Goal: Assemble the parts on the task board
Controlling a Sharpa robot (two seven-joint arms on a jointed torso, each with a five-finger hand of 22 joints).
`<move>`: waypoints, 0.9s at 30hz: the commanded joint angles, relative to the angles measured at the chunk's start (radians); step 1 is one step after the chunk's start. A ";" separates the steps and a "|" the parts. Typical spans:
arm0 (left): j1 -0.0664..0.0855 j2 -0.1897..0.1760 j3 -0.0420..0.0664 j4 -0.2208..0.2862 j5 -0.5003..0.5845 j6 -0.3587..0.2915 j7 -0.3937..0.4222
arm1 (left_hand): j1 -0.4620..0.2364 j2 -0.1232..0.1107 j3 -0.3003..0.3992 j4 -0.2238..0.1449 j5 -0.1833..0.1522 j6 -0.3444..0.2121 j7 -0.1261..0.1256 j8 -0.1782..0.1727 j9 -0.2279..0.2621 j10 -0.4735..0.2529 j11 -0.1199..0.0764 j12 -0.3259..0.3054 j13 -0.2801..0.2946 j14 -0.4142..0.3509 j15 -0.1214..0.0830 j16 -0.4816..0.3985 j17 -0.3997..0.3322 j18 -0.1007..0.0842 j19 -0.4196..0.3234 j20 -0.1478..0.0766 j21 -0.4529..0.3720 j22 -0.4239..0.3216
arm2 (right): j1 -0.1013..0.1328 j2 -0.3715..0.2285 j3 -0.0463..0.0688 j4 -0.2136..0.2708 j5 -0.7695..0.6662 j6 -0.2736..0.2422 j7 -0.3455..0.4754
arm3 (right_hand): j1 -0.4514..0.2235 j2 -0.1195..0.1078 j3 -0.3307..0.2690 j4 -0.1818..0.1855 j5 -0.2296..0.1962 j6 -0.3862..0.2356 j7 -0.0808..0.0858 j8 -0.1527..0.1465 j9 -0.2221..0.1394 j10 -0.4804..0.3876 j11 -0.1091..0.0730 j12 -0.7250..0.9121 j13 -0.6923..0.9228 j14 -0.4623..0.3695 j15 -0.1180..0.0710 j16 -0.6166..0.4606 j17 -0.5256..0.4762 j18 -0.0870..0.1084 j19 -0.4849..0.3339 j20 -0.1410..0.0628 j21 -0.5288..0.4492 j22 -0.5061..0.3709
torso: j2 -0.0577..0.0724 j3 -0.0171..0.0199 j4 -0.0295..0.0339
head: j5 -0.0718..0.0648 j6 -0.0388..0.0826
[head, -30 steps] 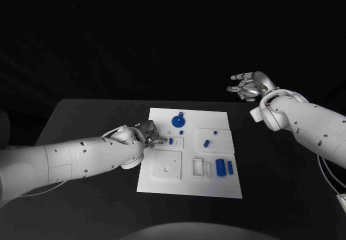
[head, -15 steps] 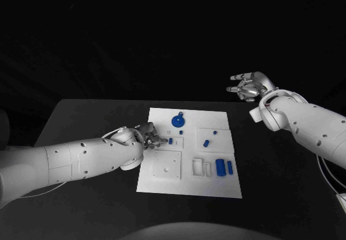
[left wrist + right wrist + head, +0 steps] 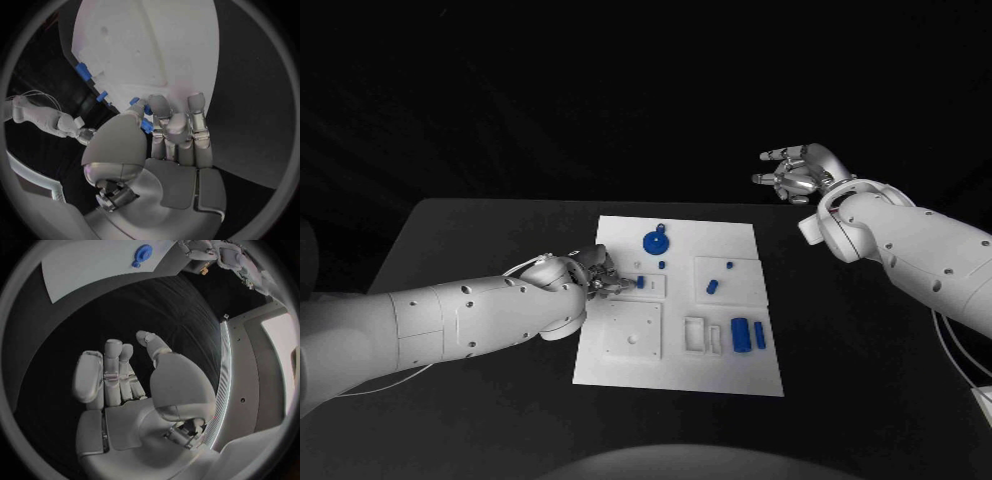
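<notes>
**Left hand on a small blue part at the board's left-centre; right hand idle and far off**

We see our left hand (image 3: 593,272) low over the left side of the task board (image 3: 733,375), its fingers (image 3: 178,125) curled together; in the left wrist view a small blue part (image 3: 146,125) sits pinched between the thumb and the fingers, so we read that hand as holding it; how firmly, we cannot tell. In the head view another blue part (image 3: 642,282) stands just beside the fingertips, on the side toward the board's middle, and we cannot tell whether the two are touching.

The relation that matters: the work lies directly at the left fingers, with the board's recessed plates just nearer to us than the hand; the left arm is by far the closer one. Our right hand (image 3: 795,172) hangs raised beyond the desk's (image 3: 473,225) far right corner, well apart from the board, its fingers loosely spread on nothing.

The round blue part (image 3: 656,241) lies on the far part of the board, beyond the left hand; the upright blue parts (image 3: 749,334) stand at the near right, well apart from either hand; we judge any move toward those would suit the right arm better.
</notes>
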 commanded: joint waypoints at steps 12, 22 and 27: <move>-0.010 0.001 -0.007 -0.006 0.018 0.031 -0.001 | -0.003 -0.094 -0.004 0.111 -0.003 0.011 0.014 -0.007 -0.013 0.049 -0.002 -0.007 -0.005 -0.013 0.003 -0.010 -0.012 -0.016 -0.007 0.006 -0.011 0.019 | -0.001 0.001 0.000 0.000 -0.006 0.013 0.005 | -0.002 -0.007 0.006 -0.005 0.029 -0.002 0.000 0.003 0.001 -0.001 -0.003 -0.009 -0.002 -0.002 -0.003 -0.005 0.000 0.005 0.046 -0.003 -0.003 0.167 | 0.000 -0.0001 0.0003 | -0.001 -0.001; -0.010 -0.003 -0.007 -0.006 0.019 0.037 0.001 | -0.001 -0.097 -0.006 0.109 -0.005 0.011 0.015 -0.010 -0.016 0.049 -0.001 -0.009 -0.006 -0.014 0.003 -0.013 -0.015 -0.014 -0.007 0.008 -0.013 0.019 | -0.001 0.000 0.000 0.000 -0.006 0.013 0.004 | -0.002 -0.007 0.006 -0.005 0.029 -0.002 0.000 0.003 0.001 -0.001 -0.003 -0.009 -0.002 -0.002 -0.003 -0.005 0.000 0.005 0.046 -0.003 -0.003 0.167 | 0.000 -0.0002 0.0002 | -0.001 0.000; -0.010 -0.008 -0.006 -0.004 0.019 0.049 0.004 | -0.014 -0.114 -0.018 0.111 -0.010 0.010 0.017 -0.012 -0.017 0.049 0.000 -0.012 -0.007 -0.017 0.003 -0.018 -0.020 -0.013 -0.008 0.009 -0.015 0.019 | -0.002 -0.002 0.000 0.000 -0.006 0.013 0.004 | -0.002 -0.007 0.006 -0.005 0.029 -0.002 0.000 0.003 0.001 -0.001 -0.003 -0.009 -0.002 -0.002 -0.003 -0.005 0.000 0.005 0.046 -0.003 -0.003 0.167 | 0.000 -0.0007 0.0001 | -0.003 0.001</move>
